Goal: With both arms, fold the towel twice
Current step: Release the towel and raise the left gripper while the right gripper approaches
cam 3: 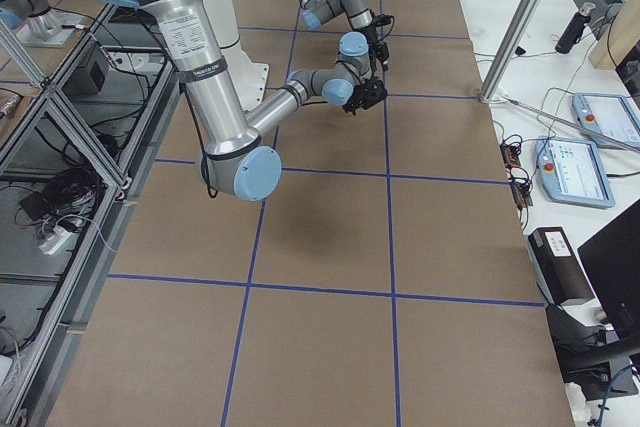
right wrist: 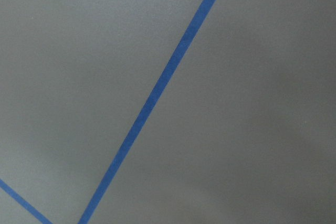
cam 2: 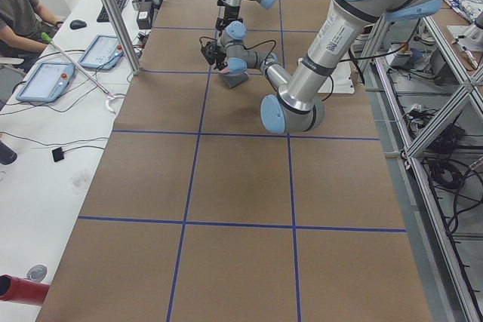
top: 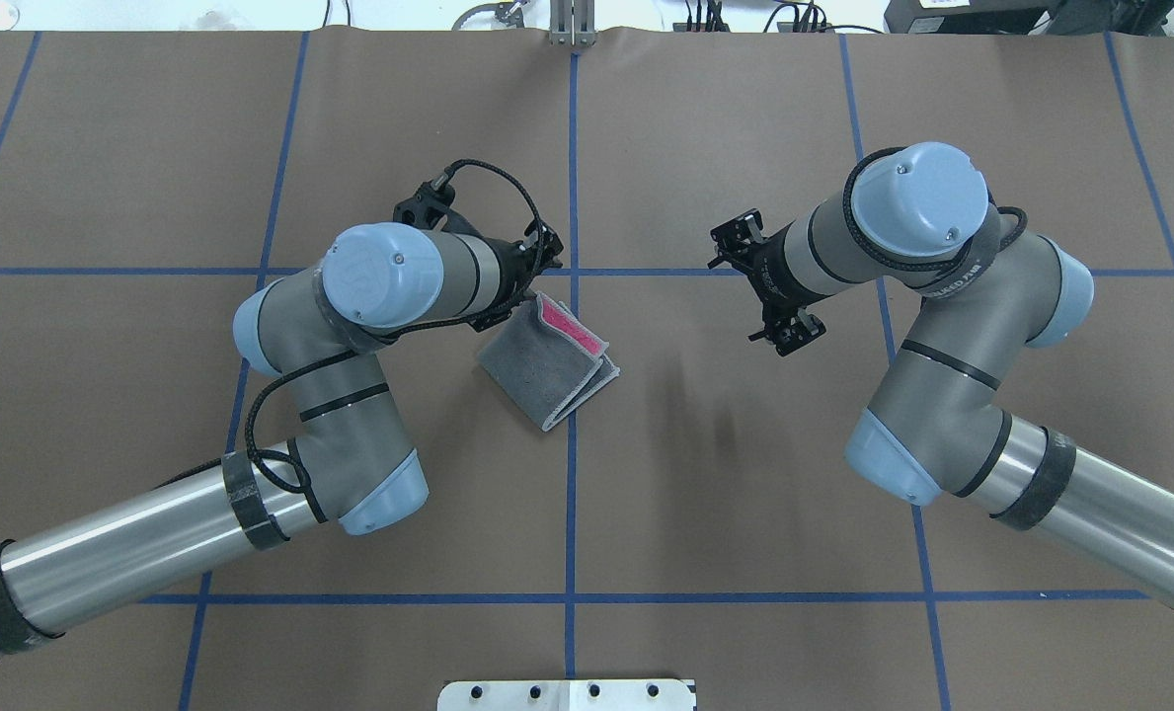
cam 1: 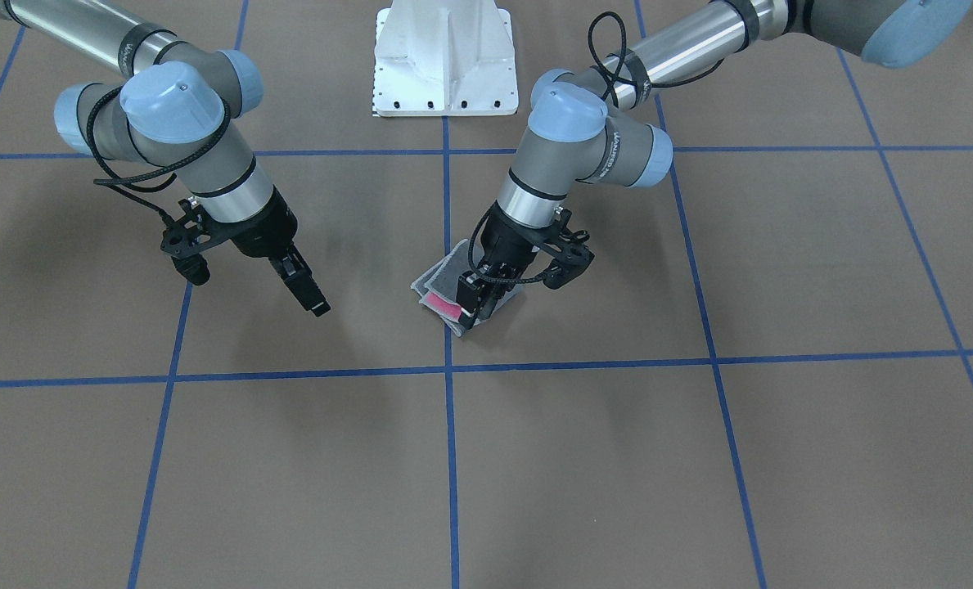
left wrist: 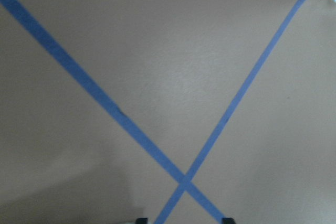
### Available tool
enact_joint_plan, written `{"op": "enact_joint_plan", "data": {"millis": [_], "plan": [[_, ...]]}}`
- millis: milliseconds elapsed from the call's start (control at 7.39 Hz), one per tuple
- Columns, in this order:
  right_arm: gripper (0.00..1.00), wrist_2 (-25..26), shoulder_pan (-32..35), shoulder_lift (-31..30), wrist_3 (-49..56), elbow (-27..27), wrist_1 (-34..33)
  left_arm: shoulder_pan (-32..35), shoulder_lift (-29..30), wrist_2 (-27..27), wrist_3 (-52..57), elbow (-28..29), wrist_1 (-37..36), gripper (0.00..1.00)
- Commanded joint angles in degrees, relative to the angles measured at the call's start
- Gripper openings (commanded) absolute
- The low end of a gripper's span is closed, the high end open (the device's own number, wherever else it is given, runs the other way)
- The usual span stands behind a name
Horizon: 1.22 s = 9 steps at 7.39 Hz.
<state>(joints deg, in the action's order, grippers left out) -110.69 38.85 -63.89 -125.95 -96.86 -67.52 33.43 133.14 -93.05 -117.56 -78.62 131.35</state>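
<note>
The towel [top: 545,363] lies folded on the brown table by the centre tape line, dark grey outside with a pale hem and a pink strip [top: 573,330] showing at its far edge. In the front-facing view the towel [cam 1: 447,282] lies under my left gripper [cam 1: 478,307], which hangs over its pink edge. The left wrist view shows two fingertips wide apart with only table between them, so it is open. My right gripper [cam 1: 308,293] hangs clear of the towel, off to its side above bare table. Its fingers are apart.
The white pedestal base [cam 1: 445,57] stands at the robot's edge of the table. Blue tape lines [top: 572,494] divide the brown surface into squares. A side desk with tablets [cam 2: 45,81] and a seated person [cam 2: 19,13] runs along the table's far edge.
</note>
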Motion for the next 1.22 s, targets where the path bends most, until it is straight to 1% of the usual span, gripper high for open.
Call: {"op": "enact_joint_plan", "data": {"millis": [0,135,271,406,542,677,812,948,1083], "plan": [[1.0,0.13,-0.35,1.04,-0.26,0.27,0.02,0.85,0.19,-0.37,0.31,0.13,0.66,0.99],[1.0,0.3,-0.44,3.83,-0.79,2.19,0.02,1.81,0.02,-1.85,0.31,-0.04,0.66,0.96],[1.0,1.35,-1.75,6.47,-0.7,4.29,0.19,3.82,-0.6,-5.26,0.14,-0.39,0.75,0.94],[1.0,4.23,-2.54,8.33,-0.44,5.36,0.45,5.49,-3.21,-9.04,0.23,-2.14,0.83,0.94],[1.0,7.48,-4.46,10.0,-0.27,7.63,3.33,6.64,-6.46,-11.25,0.23,-5.55,0.83,0.94],[1.0,12.73,-7.27,10.1,0.26,8.79,7.36,7.7,-9.01,-13.62,0.31,-8.1,0.66,0.93],[1.0,16.87,-9.56,10.71,3.31,9.15,8.53,9.01,-11.48,-16.26,0.49,-10.31,0.48,0.93],[1.0,16.31,-10.45,10.2,13.69,8.71,8.72,9.89,-13.07,-17.67,0.75,-11.89,0.4,0.92],[0.99,16.39,-11.16,10.36,26.59,8.8,9.07,10.77,-13.26,-18.65,0.84,-12.08,0.31,0.91]]}}
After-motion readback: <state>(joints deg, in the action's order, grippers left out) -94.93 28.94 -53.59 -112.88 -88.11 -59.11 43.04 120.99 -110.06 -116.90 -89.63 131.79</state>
